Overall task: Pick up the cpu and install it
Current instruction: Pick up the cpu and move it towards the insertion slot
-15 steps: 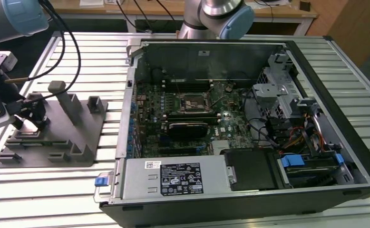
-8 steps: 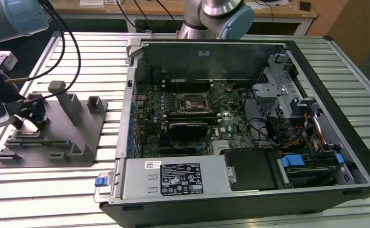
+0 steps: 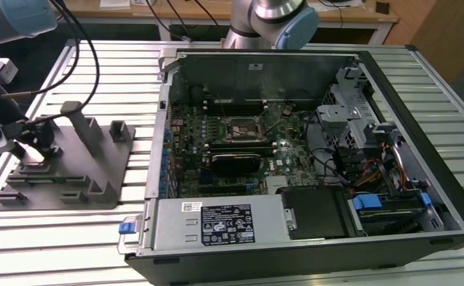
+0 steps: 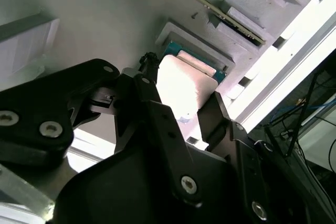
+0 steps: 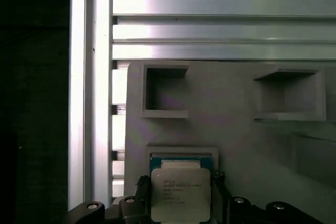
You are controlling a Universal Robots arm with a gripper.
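So the cpu (image 5: 181, 195) is sitting flat in a recess close to one edge of the grey fixture block (image 3: 96, 173), metal top up. The gripper (image 5: 179, 179) is down straddling it, but honestly I can't tell if it's squeezing or loose.

Grey fixture block (image 3: 105, 173) on slatted aluminium tabletop (image 3: 57, 238), at exterior view's left of open PC case (image 3: 296, 74). Power supply (image 3: 216, 223) along case's near edge; wooden desk (image 3: 216, 12) behind.
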